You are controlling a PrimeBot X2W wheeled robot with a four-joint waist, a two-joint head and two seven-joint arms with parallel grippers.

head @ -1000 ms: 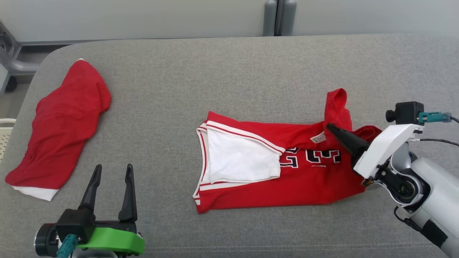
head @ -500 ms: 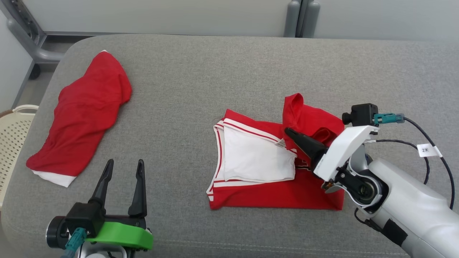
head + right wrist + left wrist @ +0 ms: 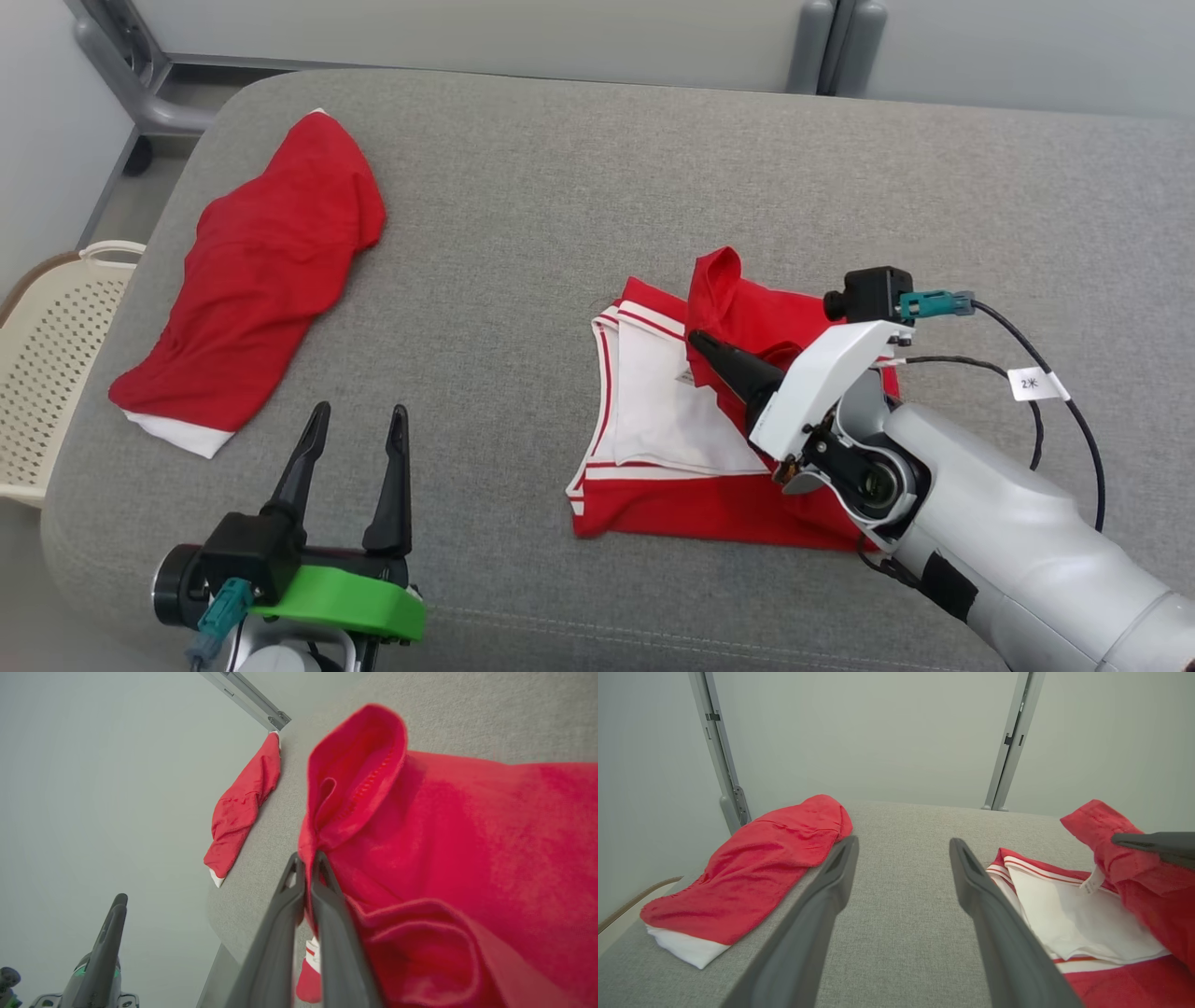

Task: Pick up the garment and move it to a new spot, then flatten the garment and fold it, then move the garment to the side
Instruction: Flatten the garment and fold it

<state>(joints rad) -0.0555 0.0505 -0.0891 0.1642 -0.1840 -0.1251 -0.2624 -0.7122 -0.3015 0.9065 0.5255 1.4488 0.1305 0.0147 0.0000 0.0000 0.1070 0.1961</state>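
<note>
Clamping tight on a red edge of the garment [image 3: 691,509], which lies partly folded right of centre on the counter [image 3: 560,187], the right gripper [image 3: 695,341] seems midway through the fold, the left gripper [image 3: 360,411] hovers spread wide and empty, and moving it aside remains.

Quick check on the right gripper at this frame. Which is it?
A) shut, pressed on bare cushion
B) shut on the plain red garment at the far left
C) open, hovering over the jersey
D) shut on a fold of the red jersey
D: in the right wrist view the right gripper is pinched shut with a raised red fold of the jersey caught between its tips.
</note>
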